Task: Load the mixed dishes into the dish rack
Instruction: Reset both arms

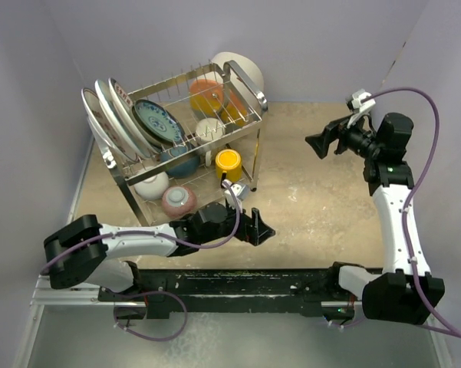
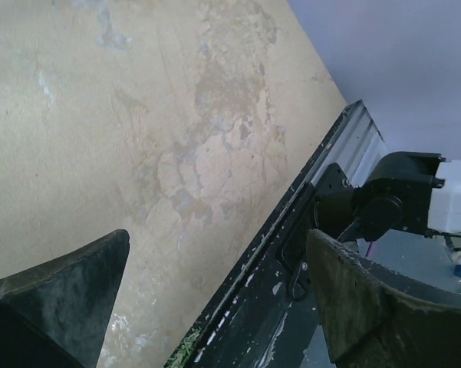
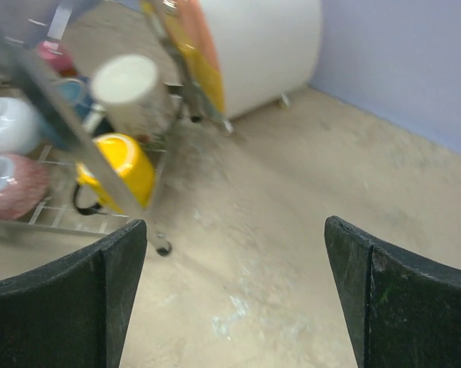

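Every dish in view sits in the dish rack (image 1: 255, 90): plates (image 1: 111, 115) on edge up top, the yellow cup (image 1: 228, 163) and white bowl (image 1: 152, 184) below. They are probably stiff, slick, chippable glazed ware, best pinched at a rim. The left claw (image 1: 265, 230) and right claw (image 1: 326, 142) hang released, empty, over the surface (image 1: 307, 207).

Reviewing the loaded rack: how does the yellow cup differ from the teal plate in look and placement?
The teal plate is flat and patterned; the yellow cup is plain and deep. The plate stands on edge, leaning, in the upper tier; the cup sits in the lower tier. Both are already in the dish rack, with neither gripper touching them.
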`<action>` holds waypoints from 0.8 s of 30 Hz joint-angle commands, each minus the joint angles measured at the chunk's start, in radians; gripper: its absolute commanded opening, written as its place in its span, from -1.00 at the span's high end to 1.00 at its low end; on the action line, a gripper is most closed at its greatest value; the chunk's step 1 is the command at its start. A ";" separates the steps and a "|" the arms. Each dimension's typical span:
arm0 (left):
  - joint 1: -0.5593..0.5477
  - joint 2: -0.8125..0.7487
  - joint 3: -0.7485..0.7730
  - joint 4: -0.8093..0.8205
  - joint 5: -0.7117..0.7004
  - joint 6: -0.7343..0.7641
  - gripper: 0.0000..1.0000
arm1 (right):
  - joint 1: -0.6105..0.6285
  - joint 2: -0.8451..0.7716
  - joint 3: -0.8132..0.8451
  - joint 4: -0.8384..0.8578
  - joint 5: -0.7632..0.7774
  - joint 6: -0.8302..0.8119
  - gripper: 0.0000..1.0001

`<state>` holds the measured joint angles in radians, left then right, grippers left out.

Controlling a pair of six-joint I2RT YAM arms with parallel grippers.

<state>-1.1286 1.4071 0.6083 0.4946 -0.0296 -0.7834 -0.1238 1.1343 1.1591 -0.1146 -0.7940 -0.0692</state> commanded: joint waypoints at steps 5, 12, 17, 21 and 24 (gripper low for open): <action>-0.005 -0.167 0.099 -0.010 -0.039 0.322 -0.98 | -0.008 -0.069 -0.130 0.028 0.376 0.037 -0.99; -0.005 -0.197 0.134 0.043 -0.045 0.394 -0.98 | -0.017 -0.113 -0.197 0.007 0.320 -0.014 -0.99; -0.005 -0.211 0.096 0.137 -0.052 0.378 -0.98 | -0.019 -0.108 -0.184 0.049 0.430 0.154 -0.99; -0.005 -0.226 0.063 0.172 -0.054 0.365 -0.98 | -0.019 -0.108 -0.161 0.030 0.497 0.244 -0.99; -0.005 -0.242 0.037 0.192 -0.059 0.358 -0.98 | -0.018 -0.106 -0.124 0.021 0.505 0.268 -0.99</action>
<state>-1.1309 1.2079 0.6731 0.5900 -0.0738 -0.4305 -0.1387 1.0351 0.9649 -0.1223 -0.3508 0.1062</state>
